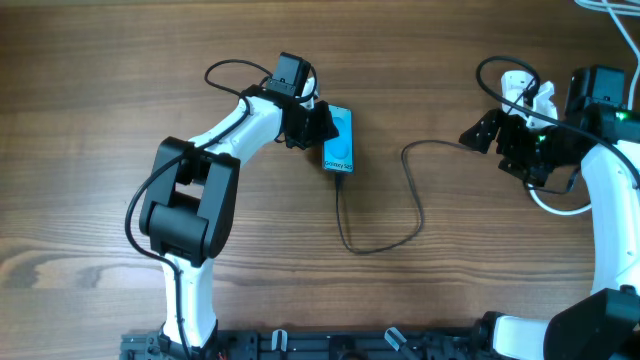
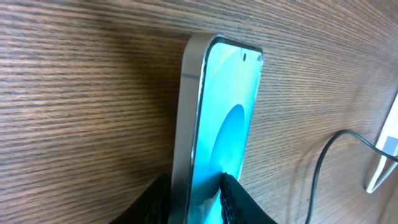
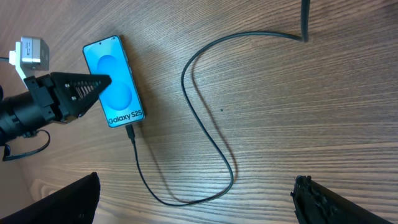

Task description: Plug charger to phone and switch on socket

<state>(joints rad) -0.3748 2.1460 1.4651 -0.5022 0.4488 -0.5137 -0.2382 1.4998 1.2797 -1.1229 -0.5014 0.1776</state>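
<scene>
Overhead, phone: flat smartphone with a cyan screen point(image 1: 340, 138), mid-table, its left edge tilted up off the brown wood-grain table point(image 1: 100, 80).
Overhead, left gripper point(image 1: 322, 128): at the phone's left edge.
Left wrist, fingers point(image 2: 242, 205): black, one on each side of the phone's silver edge; pinching or loose, cannot tell.
Right wrist, charger: thin black cable point(image 3: 208, 134) loops across the table, its tip at the phone's lower end.
Right wrist, right gripper point(image 3: 196, 180): spread wide, empty.

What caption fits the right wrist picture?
Black charger loops across the wooden table to the phone, left gripper at its screen.
</scene>
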